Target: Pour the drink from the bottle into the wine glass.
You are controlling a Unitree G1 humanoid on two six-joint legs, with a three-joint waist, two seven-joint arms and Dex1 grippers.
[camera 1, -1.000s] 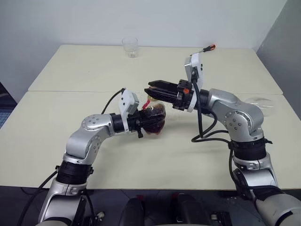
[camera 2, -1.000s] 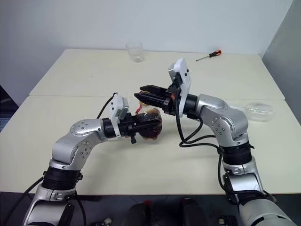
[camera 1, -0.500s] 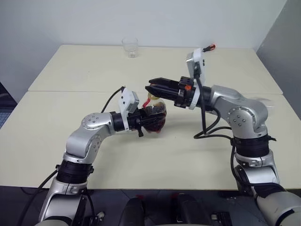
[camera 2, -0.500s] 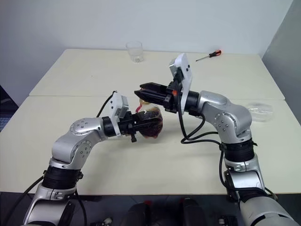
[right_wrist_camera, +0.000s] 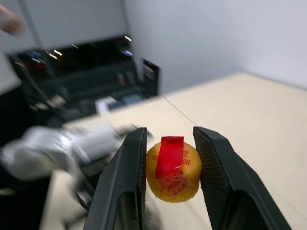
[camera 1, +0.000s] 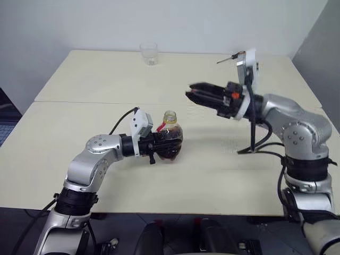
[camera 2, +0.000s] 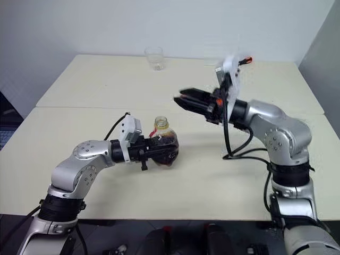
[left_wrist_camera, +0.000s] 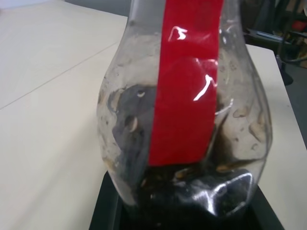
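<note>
My left gripper [camera 1: 162, 143] is shut around the round body of the small clear bottle [camera 1: 171, 139], holding it upright just above the table. The dark brown-red drink [camera 1: 171, 150] fills its lower part, and the neck [camera 1: 170, 115] stands open. Close up in the left wrist view are the bottle's red label band [left_wrist_camera: 184, 96] and dented clear wall. My right gripper [camera 1: 192, 95] hovers up and to the right of the bottle, shut on a yellowish cap [right_wrist_camera: 172, 172] with a red strip. The wine glass is out of view.
A short clear tumbler [camera 1: 149, 53] stands at the far edge of the back table [camera 1: 95, 74]. A screwdriver [camera 2: 247, 59] lies at the far right, partly behind my right wrist. A seam [camera 1: 79, 102] joins the two cream tabletops.
My right gripper has pulled away to the right from the bottle's neck, taking the yellowish cap with it. The bottle's mouth now stands open. The left gripper has kept its hold.
</note>
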